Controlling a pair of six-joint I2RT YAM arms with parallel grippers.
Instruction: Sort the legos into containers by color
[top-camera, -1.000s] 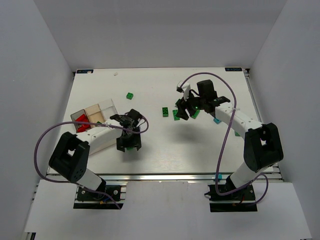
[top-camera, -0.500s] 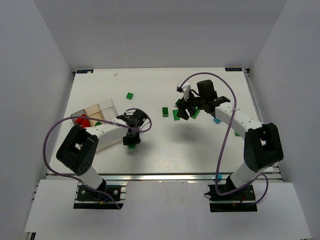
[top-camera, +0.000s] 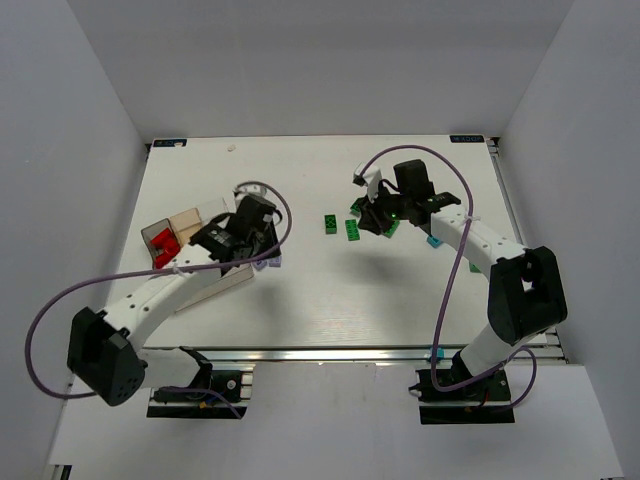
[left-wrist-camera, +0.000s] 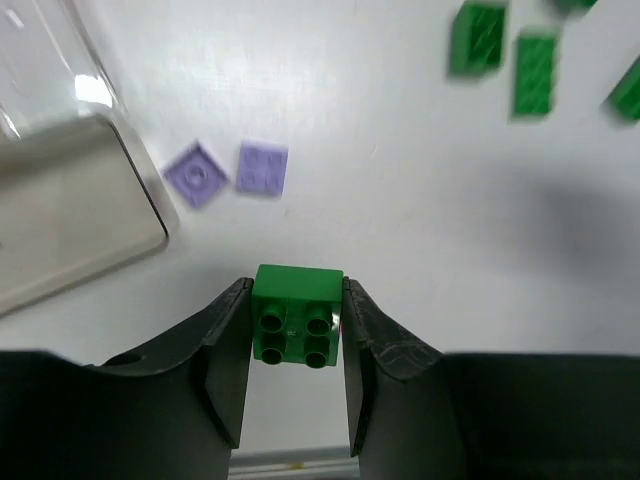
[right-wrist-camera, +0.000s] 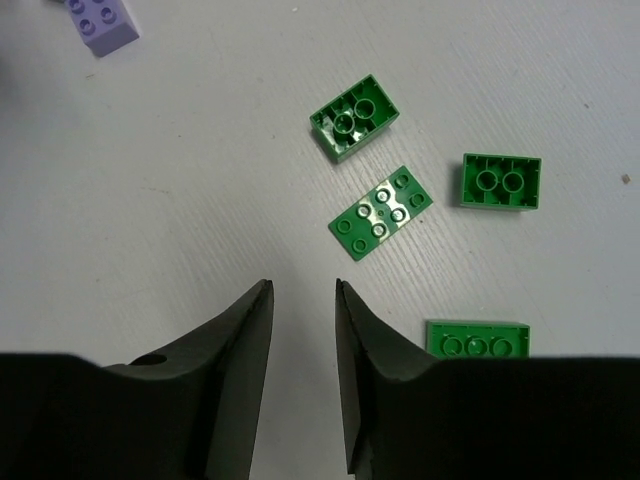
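Left jaws: they are pinching a green brick (left-wrist-camera: 297, 315) by its two sides and holding it up over the tabletop (left-wrist-camera: 430, 250).
Right jaws: they are hanging over some loose green bricks with only a thin gap between them, and they are holding nothing.
Box: the clear box (top-camera: 190, 222) is sitting on the left part of the tabletop, with red bricks (top-camera: 163, 247) lying in its end part.
Which way to go: in the left wrist view the box corner (left-wrist-camera: 90, 200) is showing up and to the left of the jaws, so the held brick is probably heading that way.
Nearer arm: the left arm (top-camera: 150, 295) is reaching right beside the box, while the right arm (top-camera: 470, 240) is working well apart from it.
Near the corner: two purple pieces (left-wrist-camera: 265, 166) are lying flat on the tabletop just beside the box corner, ahead of the left jaws.
Right side: a flat green piece (right-wrist-camera: 381, 213) is lying just ahead of the right jaws and a bit to the right, with its long side slanting across them, so they are likely needing to open and turn.
Green's spot: I cannot tell which part of the box is waiting for green.
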